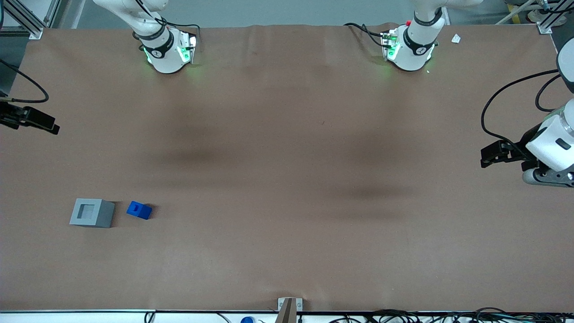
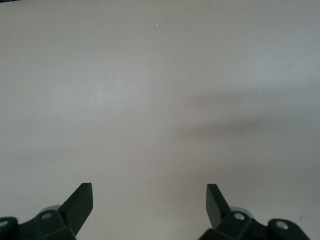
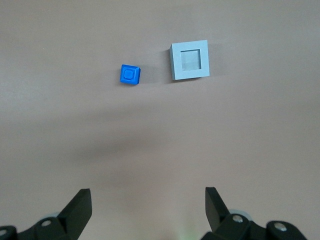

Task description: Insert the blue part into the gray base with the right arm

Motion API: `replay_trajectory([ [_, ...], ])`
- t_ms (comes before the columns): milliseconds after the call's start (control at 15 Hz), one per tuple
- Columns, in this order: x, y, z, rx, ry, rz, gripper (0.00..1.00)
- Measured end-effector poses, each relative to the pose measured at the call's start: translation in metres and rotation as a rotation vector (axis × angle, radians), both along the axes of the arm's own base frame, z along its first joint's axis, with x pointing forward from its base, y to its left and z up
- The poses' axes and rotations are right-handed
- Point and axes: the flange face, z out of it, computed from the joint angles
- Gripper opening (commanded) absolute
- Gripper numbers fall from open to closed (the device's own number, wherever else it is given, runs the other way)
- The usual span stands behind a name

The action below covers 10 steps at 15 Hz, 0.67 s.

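The blue part [image 1: 139,210] sits on the brown table beside the gray base [image 1: 92,212], with a small gap between them, toward the working arm's end of the table. The base's square recess faces up and is empty. My right gripper [image 1: 51,127] hangs at the table's edge, farther from the front camera than both parts and apart from them. In the right wrist view the gripper [image 3: 148,200] is open and empty, with the blue part [image 3: 130,75] and the gray base [image 3: 189,61] well ahead of its fingertips [image 3: 80,202].
The two arm bases [image 1: 168,49] [image 1: 410,45] stand at the table's edge farthest from the front camera. A small white scrap [image 1: 456,38] lies near one of them. A metal bracket [image 1: 289,307] and cables run along the nearest edge.
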Motion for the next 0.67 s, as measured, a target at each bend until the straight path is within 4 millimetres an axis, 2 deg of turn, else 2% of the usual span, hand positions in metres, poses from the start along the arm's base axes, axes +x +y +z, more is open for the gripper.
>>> replay_trajectory([
  [400,0.0,0.001,0.001,0.0,-0.001,0.001,1.0],
  [667,0.0,-0.016,0.003,0.0,-0.017,-0.028,1.0],
])
